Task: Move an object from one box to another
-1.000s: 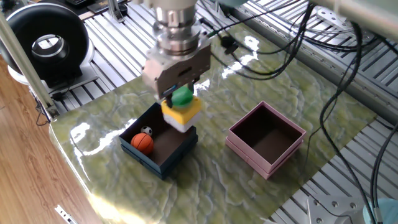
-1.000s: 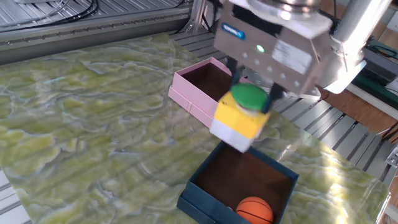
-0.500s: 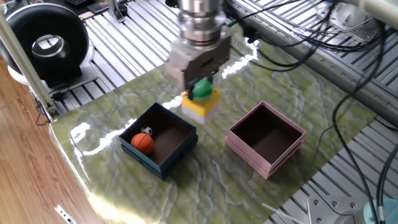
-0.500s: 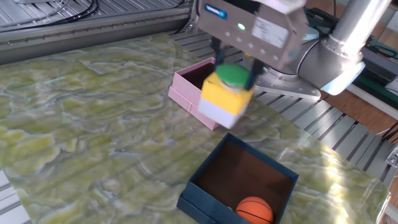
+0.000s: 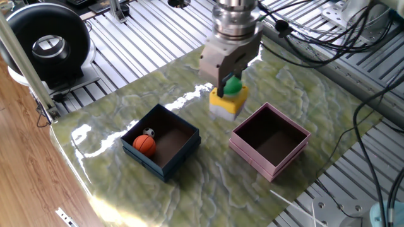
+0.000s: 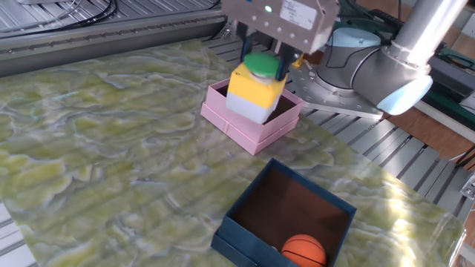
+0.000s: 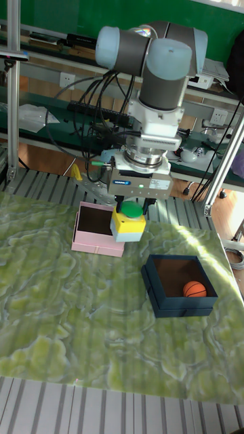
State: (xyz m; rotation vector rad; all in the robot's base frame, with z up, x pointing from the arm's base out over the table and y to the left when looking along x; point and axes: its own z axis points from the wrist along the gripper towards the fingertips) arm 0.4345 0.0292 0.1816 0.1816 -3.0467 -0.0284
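My gripper (image 5: pixel 231 82) (image 6: pixel 261 65) (image 7: pixel 129 209) is shut on a yellow-and-white block with a green round top (image 5: pixel 228 99) (image 6: pixel 255 92) (image 7: pixel 127 226), held in the air between the two boxes. The navy-blue box (image 5: pixel 161 142) (image 6: pixel 285 219) (image 7: pixel 179 285) stands on the table with an orange ball (image 5: pixel 146 144) (image 6: pixel 303 251) (image 7: pixel 194 289) inside it. The pink box (image 5: pixel 270 140) (image 6: pixel 252 123) (image 7: pixel 97 230) with its dark maroon inside lies right beside the held block, which hangs near its edge.
A green marbled mat (image 5: pixel 214 183) covers the table. A black round device (image 5: pixel 45 44) sits at the far left. Cables (image 5: pixel 328 38) trail over the metal slats behind the arm. The wooden edge (image 5: pixel 25 164) runs along the left.
The gripper has carried the block away from over the navy-blue box toward the pink box. The orange ball has stayed in the navy-blue box.
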